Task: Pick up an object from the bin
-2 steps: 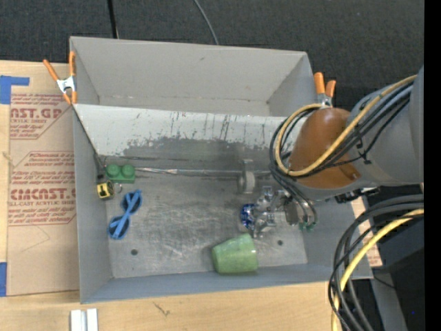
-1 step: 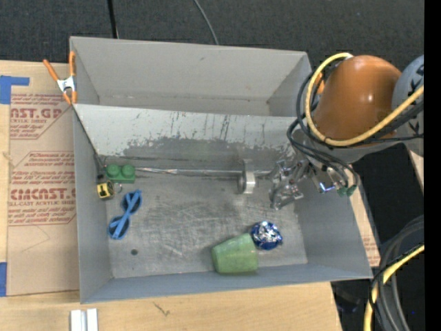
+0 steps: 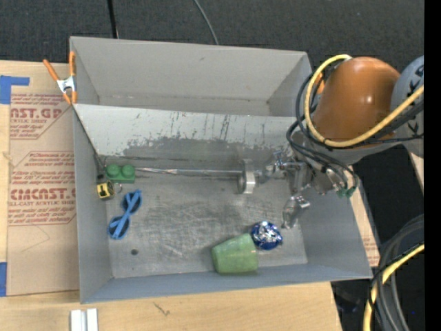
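Observation:
My gripper [image 3: 295, 204] hangs low over the right part of the bin, just above and to the right of a small blue-and-white ball [image 3: 266, 235]. Nothing shows in its grasp. A pale green block [image 3: 236, 255] lies against the front wall, touching the ball's left side. A thin metal rod with a short cylindrical end [image 3: 247, 178] lies across the middle of the floor, its thick end a little to the gripper's left.
At the left side lie a blue looped piece [image 3: 125, 214], a small green stud block [image 3: 120, 172] and a tiny yellow-and-black thing [image 3: 103, 190]. The arm with its orange cover and cables stands over the bin's right rim.

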Tool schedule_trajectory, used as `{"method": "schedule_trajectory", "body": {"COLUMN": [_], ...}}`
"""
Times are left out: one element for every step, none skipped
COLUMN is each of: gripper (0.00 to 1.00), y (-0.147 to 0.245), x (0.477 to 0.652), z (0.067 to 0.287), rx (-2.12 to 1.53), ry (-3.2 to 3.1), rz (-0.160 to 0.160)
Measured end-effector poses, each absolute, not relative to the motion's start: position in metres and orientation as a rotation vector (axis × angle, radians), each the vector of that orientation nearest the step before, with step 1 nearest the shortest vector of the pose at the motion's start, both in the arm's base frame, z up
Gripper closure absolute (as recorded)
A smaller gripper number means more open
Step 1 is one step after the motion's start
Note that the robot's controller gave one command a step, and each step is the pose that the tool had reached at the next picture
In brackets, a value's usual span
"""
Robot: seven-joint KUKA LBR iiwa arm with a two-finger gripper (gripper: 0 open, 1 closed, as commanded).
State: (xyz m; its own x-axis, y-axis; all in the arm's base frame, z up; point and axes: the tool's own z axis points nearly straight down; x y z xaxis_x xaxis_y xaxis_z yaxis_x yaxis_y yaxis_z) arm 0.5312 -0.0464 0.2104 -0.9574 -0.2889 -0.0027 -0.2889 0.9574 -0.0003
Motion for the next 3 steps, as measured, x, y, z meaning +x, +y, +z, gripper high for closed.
{"method": "schedule_trajectory", "body": {"gripper": [0.00, 1.00, 1.00], "y": [-0.056, -0.057, -0.057], "x": [0.515, 0.516, 0.512], "z": [0.071, 0.073, 0.196], "rx": [-0.918, -0.920, -1.136], "ry": [2.995, 2.996, 2.920], "rz": [0.000, -0.002, -0.005]}}
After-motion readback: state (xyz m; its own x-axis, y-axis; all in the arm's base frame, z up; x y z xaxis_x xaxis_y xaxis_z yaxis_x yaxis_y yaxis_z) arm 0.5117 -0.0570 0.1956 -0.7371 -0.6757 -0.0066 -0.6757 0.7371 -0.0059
